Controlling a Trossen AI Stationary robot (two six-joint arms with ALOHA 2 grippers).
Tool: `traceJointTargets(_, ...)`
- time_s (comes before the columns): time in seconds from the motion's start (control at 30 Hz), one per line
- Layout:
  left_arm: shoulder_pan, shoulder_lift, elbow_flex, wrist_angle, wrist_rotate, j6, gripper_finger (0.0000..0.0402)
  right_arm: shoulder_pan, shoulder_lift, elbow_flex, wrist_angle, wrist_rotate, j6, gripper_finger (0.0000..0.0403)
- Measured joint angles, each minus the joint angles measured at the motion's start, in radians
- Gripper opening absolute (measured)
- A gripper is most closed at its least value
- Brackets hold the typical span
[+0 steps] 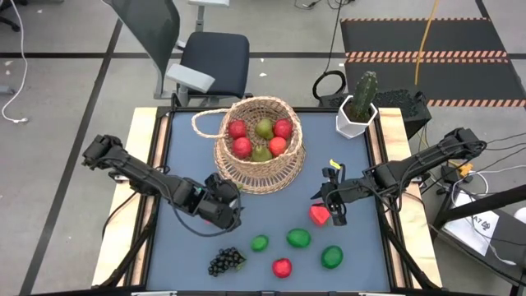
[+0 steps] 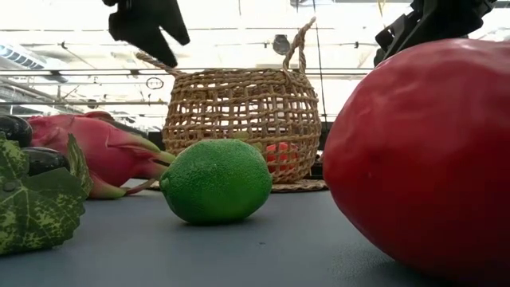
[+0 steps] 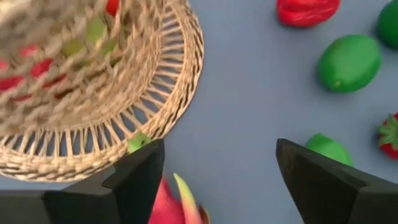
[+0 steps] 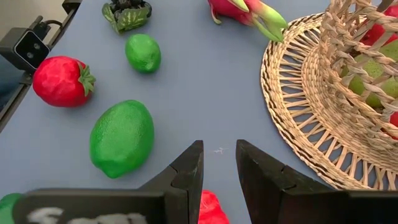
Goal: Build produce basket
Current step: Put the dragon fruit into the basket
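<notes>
Dragon fruit (image 3: 171, 202) lies on the desk (image 1: 271, 210) just beside the basket (image 1: 259, 146). Left hand (image 1: 220, 205) is spread over it, not gripping. Likely light and stiff with slick skin; best taken across the plump middle, not the leafy tips. Pink-red body, green-tipped scales. Right hand (image 1: 333, 205), jaws narrowly apart, hovers empty above a red fruit (image 1: 319, 215).

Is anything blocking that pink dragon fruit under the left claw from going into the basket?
Nothing visible. The dragon fruit lies on the table right beside the basket, under the left gripper, whose jaws are spread above it. Only the basket's own wall must be cleared.
</notes>
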Motion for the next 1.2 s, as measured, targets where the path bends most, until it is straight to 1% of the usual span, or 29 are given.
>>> traceJointTargets(0.2,0.017,0.000,-0.022,0.002,0.015,-0.001,0.0350,0.000,0.000,0.000,0.000,0.000,0.000,0.0091)
traceJointTargets(0.4,0.037,0.000,-0.058,0.012,0.040,-0.014,0.0374,0.000,0.000,0.000,0.000,0.000,0.000,0.0091)
traceJointTargets(0.77,0.079,0.000,-0.110,0.018,0.033,0.007,0.0376,0.000,0.000,0.000,0.000,0.000,0.000,0.0091)
traceJointTargets(1.03,0.125,0.000,-0.192,0.048,0.039,-0.070,0.0376,0.000,0.000,0.000,0.000,0.007,0.000,0.0091)
traceJointTargets(1.1,0.137,0.000,-0.212,0.067,0.069,-0.085,0.0376,0.000,0.000,0.000,0.000,0.028,0.000,0.0091)
traceJointTargets(1.2,0.161,0.000,-0.229,0.096,0.130,-0.117,0.0376,0.000,0.000,0.000,0.001,0.030,-0.004,0.0091)
